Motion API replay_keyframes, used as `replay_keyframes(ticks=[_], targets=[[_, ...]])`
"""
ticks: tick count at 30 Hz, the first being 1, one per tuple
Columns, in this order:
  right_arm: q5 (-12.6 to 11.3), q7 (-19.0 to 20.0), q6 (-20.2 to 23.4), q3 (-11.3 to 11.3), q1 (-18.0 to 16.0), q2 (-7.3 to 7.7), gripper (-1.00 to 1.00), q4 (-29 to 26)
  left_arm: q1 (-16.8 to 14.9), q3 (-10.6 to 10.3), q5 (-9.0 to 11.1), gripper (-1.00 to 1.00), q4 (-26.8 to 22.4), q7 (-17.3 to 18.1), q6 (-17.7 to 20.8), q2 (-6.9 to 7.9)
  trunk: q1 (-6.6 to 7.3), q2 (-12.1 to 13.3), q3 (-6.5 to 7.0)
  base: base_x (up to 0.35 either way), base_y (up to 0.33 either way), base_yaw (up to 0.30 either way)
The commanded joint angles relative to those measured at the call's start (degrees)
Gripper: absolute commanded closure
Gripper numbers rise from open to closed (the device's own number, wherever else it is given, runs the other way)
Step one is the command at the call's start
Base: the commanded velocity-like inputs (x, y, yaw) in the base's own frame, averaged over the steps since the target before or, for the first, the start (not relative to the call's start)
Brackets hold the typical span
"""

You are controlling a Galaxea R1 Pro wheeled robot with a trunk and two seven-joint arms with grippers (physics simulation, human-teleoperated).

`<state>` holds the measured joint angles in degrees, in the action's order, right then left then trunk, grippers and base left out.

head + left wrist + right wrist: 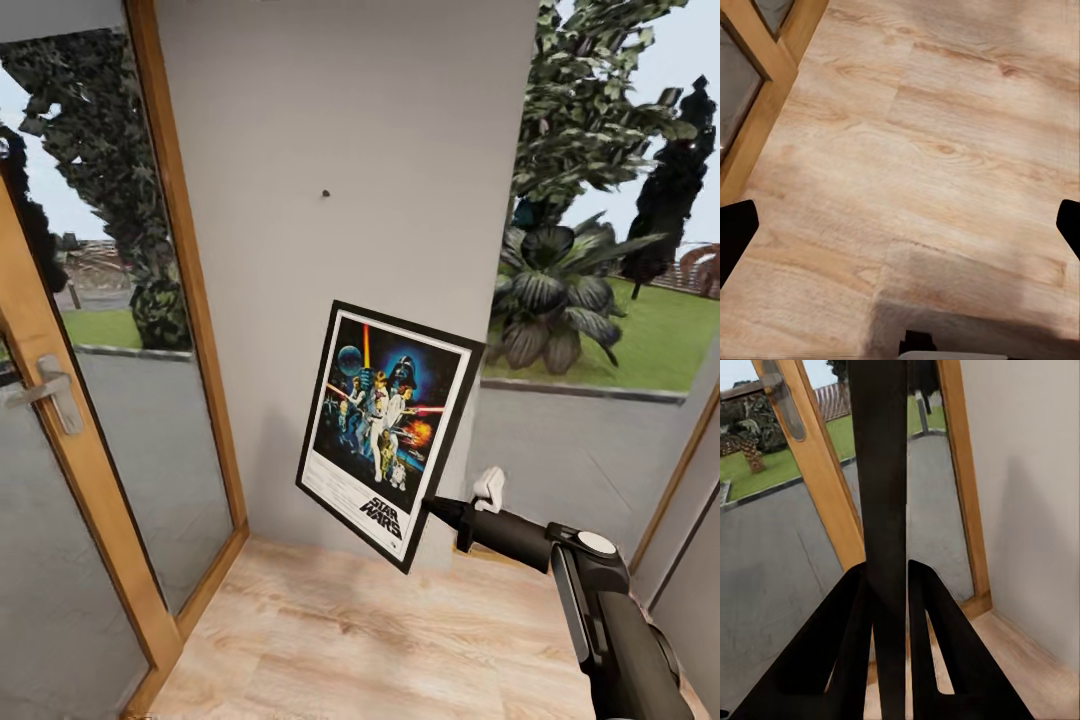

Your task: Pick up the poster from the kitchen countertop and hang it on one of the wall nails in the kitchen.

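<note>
The right gripper [432, 508] is clamping the flat, black-framed poster [388, 432] reading "STAR WARS", tilted before the smooth grey wall [340, 120], below a tiny dark nail [325, 193]. The left gripper [900, 225] is hanging spread over woodgrain floor [945, 150].

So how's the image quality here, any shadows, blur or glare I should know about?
Head view: even, soft light, no glare; the poster is sharp and its title readable, the wall nail a crisp speck. Left wrist view: wooden floor slightly soft, a grey shadow patch at one edge. Right wrist view: the poster's dark edge between the right gripper fingers looms near-black, background mildly blurred.
</note>
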<state>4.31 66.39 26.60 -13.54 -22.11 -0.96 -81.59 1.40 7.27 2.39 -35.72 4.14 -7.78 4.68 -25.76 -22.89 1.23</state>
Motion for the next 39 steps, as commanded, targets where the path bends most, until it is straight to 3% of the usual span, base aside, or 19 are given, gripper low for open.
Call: replay_keyframes(ticks=[1, 13, 39], targets=[[0.34, 0.49, 0.48, -0.17, -0.04, -0.08, 1.0, -0.06, 0.04, 0.2, 0.25, -1.0, -0.02, 0.43, -0.04, -0.02, -0.02, -0.03, -0.01, 0.0, 0.0, 0.293], [0.34, 0.48, 0.47, -0.23, -0.04, -0.09, 1.0, 0.11, 0.05, 0.17, 0.25, -1.0, 0.04, 0.43, -0.05, -0.03, -0.02, -0.03, -0.01, 0.0, 0.0, 0.238], [0.29, 0.57, 0.8, -0.51, -0.06, 0.04, 1.0, -0.03, 0.04, 0.11, 0.25, -1.0, 0.04, 0.35, -0.04, -0.03, -0.02, -0.03, -0.01, 0.0, 0.0, 0.007]])
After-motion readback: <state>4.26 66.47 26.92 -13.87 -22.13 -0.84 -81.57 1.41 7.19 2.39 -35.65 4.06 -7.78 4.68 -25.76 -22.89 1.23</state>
